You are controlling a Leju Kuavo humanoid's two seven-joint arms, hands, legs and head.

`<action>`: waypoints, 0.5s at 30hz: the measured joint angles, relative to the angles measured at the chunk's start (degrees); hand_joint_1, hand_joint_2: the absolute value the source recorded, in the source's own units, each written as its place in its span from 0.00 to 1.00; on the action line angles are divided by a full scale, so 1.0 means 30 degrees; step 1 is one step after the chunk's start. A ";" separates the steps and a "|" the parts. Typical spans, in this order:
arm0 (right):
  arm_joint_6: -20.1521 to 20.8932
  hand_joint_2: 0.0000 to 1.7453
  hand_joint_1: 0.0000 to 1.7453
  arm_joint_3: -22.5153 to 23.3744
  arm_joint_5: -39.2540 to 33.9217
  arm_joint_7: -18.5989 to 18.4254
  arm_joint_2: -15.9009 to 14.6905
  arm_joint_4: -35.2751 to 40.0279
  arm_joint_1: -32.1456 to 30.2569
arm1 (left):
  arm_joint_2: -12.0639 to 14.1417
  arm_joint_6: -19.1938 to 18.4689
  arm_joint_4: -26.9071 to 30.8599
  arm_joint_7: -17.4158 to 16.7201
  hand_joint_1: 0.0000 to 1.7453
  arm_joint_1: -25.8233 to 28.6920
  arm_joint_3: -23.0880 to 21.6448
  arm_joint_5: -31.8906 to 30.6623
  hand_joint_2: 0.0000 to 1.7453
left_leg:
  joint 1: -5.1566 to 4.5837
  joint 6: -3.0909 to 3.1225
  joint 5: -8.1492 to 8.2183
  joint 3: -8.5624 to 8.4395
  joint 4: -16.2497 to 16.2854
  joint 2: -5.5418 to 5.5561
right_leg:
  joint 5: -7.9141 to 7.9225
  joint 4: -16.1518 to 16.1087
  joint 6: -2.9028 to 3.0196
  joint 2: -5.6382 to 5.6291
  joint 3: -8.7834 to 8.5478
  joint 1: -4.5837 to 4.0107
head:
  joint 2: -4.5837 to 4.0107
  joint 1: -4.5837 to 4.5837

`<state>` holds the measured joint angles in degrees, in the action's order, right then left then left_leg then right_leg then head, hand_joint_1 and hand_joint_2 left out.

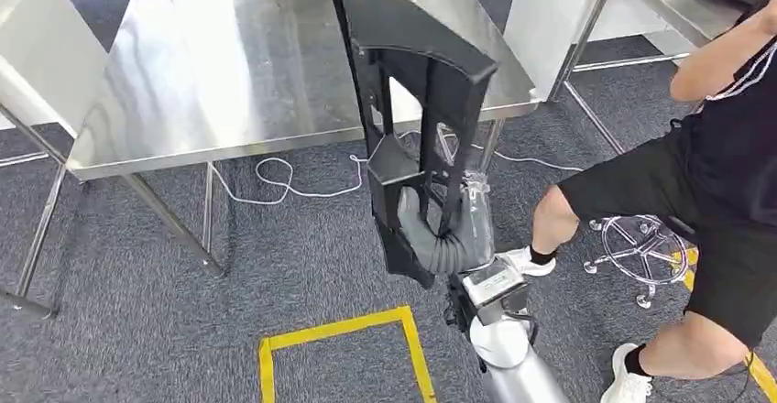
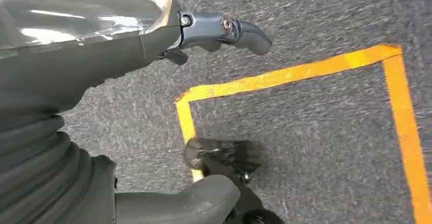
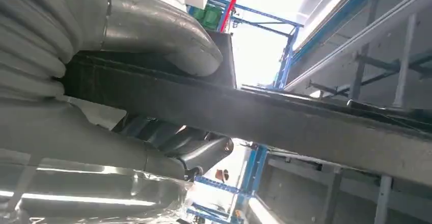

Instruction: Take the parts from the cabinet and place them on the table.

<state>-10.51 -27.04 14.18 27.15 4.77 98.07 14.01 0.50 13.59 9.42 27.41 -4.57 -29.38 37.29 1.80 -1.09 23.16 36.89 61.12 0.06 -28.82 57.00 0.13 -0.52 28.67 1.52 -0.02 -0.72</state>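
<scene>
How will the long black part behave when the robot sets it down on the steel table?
The black part looks like rigid moulded plastic, so it likely stays stiff. It is long and held low by the right hand, so it may swing or tip. On the table, it could slide.

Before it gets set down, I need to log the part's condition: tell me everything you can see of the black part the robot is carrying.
The black part is a long, matte piece that looks like moulded plastic: a broad flat panel at its upper end, narrowing to an open frame of ribs and struts lower down. It is held up at a tilt in front of the steel table, its top end overlapping the tabletop in the head view. The right hand grips it near the lower end, the fingers reaching through the frame. No damage is visible.
</scene>
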 joint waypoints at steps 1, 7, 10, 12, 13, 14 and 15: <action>-0.0037 1.00 1.00 -0.0080 0.0081 -0.0059 0.0087 -0.0044 0.0042 | 0.0000 -0.0007 -0.0007 -0.0007 0.00 0.0029 0.0007 0.0036 1.00 | -0.0069 -0.0026 0.0400 -0.0204 -0.0469 -0.0009 | -0.0118 0.0043 -0.0145 -0.0011 -0.0175 -0.0077 | 0.0007 0.0007; -0.0255 1.00 1.00 -0.0218 0.0548 -0.0219 0.0378 -0.0116 0.0295 | 0.0007 0.0044 -0.0007 -0.0066 0.00 0.0124 0.0102 0.0116 1.00 | -0.0295 0.1305 0.0896 -0.1359 -0.0983 0.0005 | -0.0753 0.1448 -0.0664 0.0022 0.0022 -0.0272 | -0.0007 -0.0045; -0.0255 1.00 1.00 -0.0277 0.0577 -0.0227 0.0371 -0.0131 0.0330 | 0.0007 0.0066 -0.0007 -0.0066 0.00 0.0100 0.0117 0.0116 1.00 | -0.0364 0.1481 0.1183 -0.1469 -0.0989 0.0095 | -0.2035 0.5633 -0.0491 0.0034 0.2983 -0.0278 | 0.0000 0.0036; -0.0256 1.00 1.00 -0.0284 0.0672 -0.0227 0.0357 -0.0138 0.0250 | 0.0007 0.0066 -0.0007 -0.0073 0.00 0.0182 0.0131 0.0116 1.00 | -0.0503 0.1521 0.1476 -0.1758 -0.0989 0.0169 | -0.2205 0.5960 -0.0707 0.0033 0.4002 -0.0333 | 0.0000 0.0043; -0.0263 1.00 1.00 -0.0306 0.0788 -0.0227 0.0349 -0.0138 0.0256 | 0.0007 0.0058 -0.0007 -0.0102 0.00 0.0201 0.0131 0.0116 1.00 | -0.0594 0.1545 0.1646 -0.1974 -0.0989 0.0194 | -0.1675 0.4989 -0.0801 0.0033 0.3868 -0.0415 | 0.0000 0.0050; -0.0263 1.00 1.00 -0.0320 0.0912 -0.0227 0.0349 -0.0138 0.0255 | -0.0015 0.0058 -0.0007 -0.0161 0.00 0.0195 0.0131 0.0116 1.00 | -0.0688 0.1550 0.1832 -0.2257 -0.0991 0.0212 | -0.0724 0.3437 -0.0916 0.0034 0.3497 -0.0550 | 0.0000 0.0065; -0.0263 1.00 1.00 -0.0335 0.1073 -0.0227 0.0349 -0.0138 0.0261 | -0.0066 0.0058 -0.0007 -0.0255 0.00 0.0184 0.0138 0.0116 1.00 | -0.0772 0.1556 0.2025 -0.2486 -0.1014 0.0226 | 0.0382 0.1854 -0.0844 0.0047 0.3111 -0.0733 | 0.0000 0.0072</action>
<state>-11.30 -28.04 17.40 26.47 5.81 97.66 14.80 0.31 13.77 9.40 26.64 -4.01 -28.96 37.64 -0.52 3.58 29.23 29.43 58.08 0.74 -27.68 62.56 -2.40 -0.38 38.00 -0.68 -0.02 -0.50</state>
